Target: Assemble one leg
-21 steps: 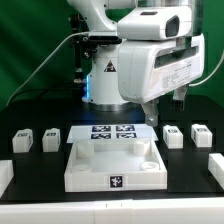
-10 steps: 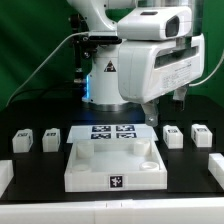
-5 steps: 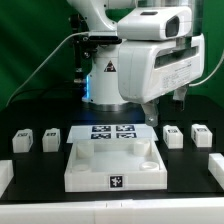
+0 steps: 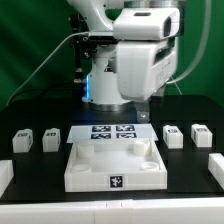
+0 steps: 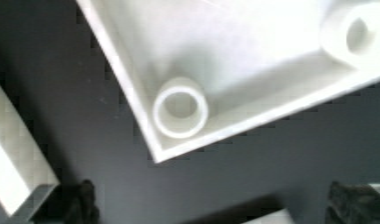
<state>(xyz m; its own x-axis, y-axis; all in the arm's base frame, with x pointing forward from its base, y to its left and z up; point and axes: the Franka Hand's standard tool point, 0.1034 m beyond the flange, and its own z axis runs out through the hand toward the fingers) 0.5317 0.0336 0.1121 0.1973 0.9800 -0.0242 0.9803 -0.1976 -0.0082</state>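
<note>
Four legs, small white blocks with black-and-white tags, stand on the black table: two at the exterior view's left point(image 4: 22, 140) point(image 4: 51, 138) and two at its right point(image 4: 173, 135) point(image 4: 200, 134). My gripper point(image 4: 160, 100) hangs under the big white hand, above the table in front of the right-hand legs, touching none of them. In the wrist view my gripper point(image 5: 213, 200) is open and empty, with its dark fingers point(image 5: 71, 200) far apart. No leg shows in the wrist view.
A large white walled tray-like piece point(image 4: 113, 178) lies at the front centre; its corner with a round socket point(image 5: 182, 108) fills the wrist view. The marker board point(image 4: 112, 133) lies behind it. White pieces sit at the table's side edges point(image 4: 5, 175) point(image 4: 215, 165).
The arm's hand has shifted toward the exterior view's left and slightly up in the last half second. The legs and the tray-like piece have not moved.
</note>
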